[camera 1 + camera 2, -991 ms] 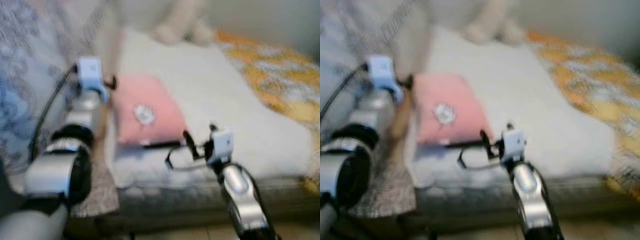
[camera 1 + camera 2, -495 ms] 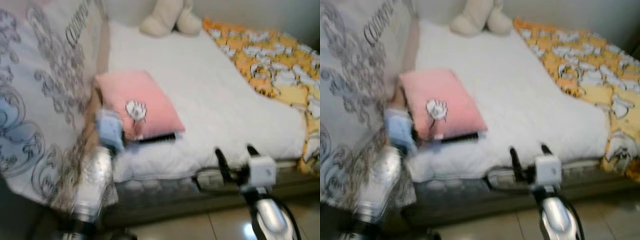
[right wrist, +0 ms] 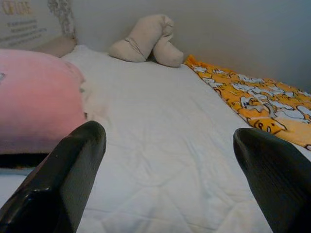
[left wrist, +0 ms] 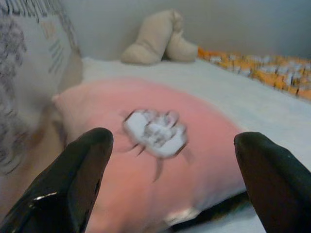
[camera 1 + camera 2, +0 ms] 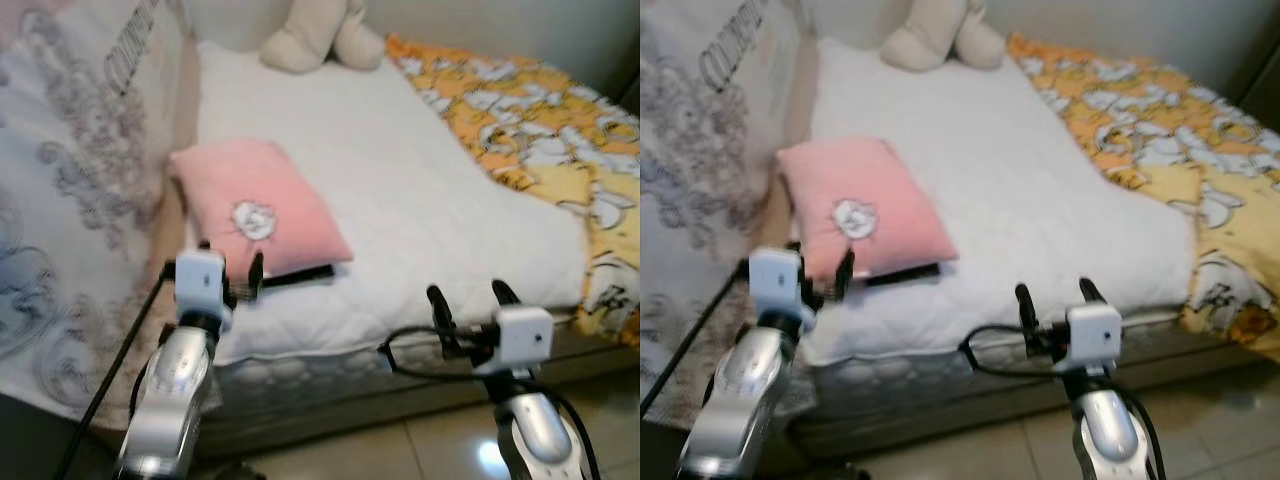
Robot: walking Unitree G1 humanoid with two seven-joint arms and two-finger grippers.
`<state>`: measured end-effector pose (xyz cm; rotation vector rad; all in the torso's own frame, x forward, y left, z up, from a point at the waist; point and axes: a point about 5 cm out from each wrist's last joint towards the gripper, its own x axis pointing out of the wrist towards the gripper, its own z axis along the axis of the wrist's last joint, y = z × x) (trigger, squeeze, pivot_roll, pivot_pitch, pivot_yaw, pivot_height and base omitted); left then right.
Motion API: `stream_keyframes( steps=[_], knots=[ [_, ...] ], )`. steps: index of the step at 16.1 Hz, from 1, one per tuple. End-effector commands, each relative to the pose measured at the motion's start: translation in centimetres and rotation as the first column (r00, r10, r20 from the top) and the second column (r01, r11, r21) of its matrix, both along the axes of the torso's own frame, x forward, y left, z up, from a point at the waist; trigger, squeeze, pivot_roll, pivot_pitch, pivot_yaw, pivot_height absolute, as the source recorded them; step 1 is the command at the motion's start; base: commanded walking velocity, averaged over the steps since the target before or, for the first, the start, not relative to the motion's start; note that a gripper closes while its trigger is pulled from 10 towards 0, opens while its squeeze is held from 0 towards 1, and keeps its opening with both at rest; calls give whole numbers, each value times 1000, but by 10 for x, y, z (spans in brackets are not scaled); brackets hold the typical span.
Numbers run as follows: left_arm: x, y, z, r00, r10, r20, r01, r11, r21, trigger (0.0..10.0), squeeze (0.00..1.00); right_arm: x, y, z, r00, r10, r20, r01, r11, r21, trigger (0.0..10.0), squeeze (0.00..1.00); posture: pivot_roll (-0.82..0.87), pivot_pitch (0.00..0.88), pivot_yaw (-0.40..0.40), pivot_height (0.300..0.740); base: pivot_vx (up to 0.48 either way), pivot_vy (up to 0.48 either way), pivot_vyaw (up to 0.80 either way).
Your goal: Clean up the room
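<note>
A pink pillow (image 5: 258, 214) with a small white emblem lies on the white bed (image 5: 400, 190), near its front left corner. A flat black object (image 5: 298, 275) pokes out from under the pillow's near edge. My left gripper (image 5: 231, 264) hovers open at the bed's front edge, just short of the pillow (image 4: 160, 160), with nothing between its fingers (image 4: 77, 179). My right gripper (image 5: 467, 296) is open and empty over the front edge, right of the pillow (image 3: 34, 102).
A cream plush toy (image 5: 322, 34) sits at the bed's far end. An orange and yellow patterned blanket (image 5: 545, 125) covers the right side. A pale patterned fabric (image 5: 70, 190) hangs along the left. Glossy tiled floor (image 5: 420, 450) lies below the mattress.
The view has shifted and sharpened. Both arms have drawn back from the pillow to the bed's front edge, and the left arm has dropped from beside the pillow's far side.
</note>
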<state>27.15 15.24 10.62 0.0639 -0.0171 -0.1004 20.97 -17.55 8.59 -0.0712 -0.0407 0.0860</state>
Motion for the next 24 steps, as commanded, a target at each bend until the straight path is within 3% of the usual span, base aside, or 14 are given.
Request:
stream_keyframes(
  steps=[1, 3, 9, 13, 18, 24],
  knots=[
    [3, -2, -5, 999, 21, -41, -21, 1000, -13, 10000, 0, 4, -3, -2, 1000, -15, -22, 14, 1000, -6, 10000, 0, 64, 0, -67, 740, 304, -368, 706],
    [13, 3, -2, 997, 63, -51, -64, 998, -17, 10000, 0, 9, -1, -3, 1000, 8, -24, -9, 1000, -4, 10000, 0, 67, 0, -71, 740, 321, -354, 662],
    [20, 14, 0, 978, 189, -89, -194, 980, -51, 10000, 0, 19, 9, -8, 995, 84, -57, -85, 996, -25, 10000, 0, 82, 0, -81, 740, 361, -271, 556],
    [23, 20, -5, 966, 232, -112, -231, 973, 19, 10000, 0, 21, 14, -13, 988, 118, -94, -119, 993, -4, 10000, 0, 89, 0, -86, 740, 191, 0, 248],
    [28, 17, 9, 981, 190, -36, -189, 981, 32, 10000, 0, 23, 12, -9, 992, 110, -66, -111, 994, -9, 10000, 0, 87, 0, -88, 740, 288, 0, 432],
    [41, 13, 13, 989, 144, -46, -141, 988, 64, 10000, 0, 23, 11, -11, 991, 105, -78, -105, 994, -4, 10000, 0, 82, 0, -90, 740, 480, 0, 118]
  ],
)
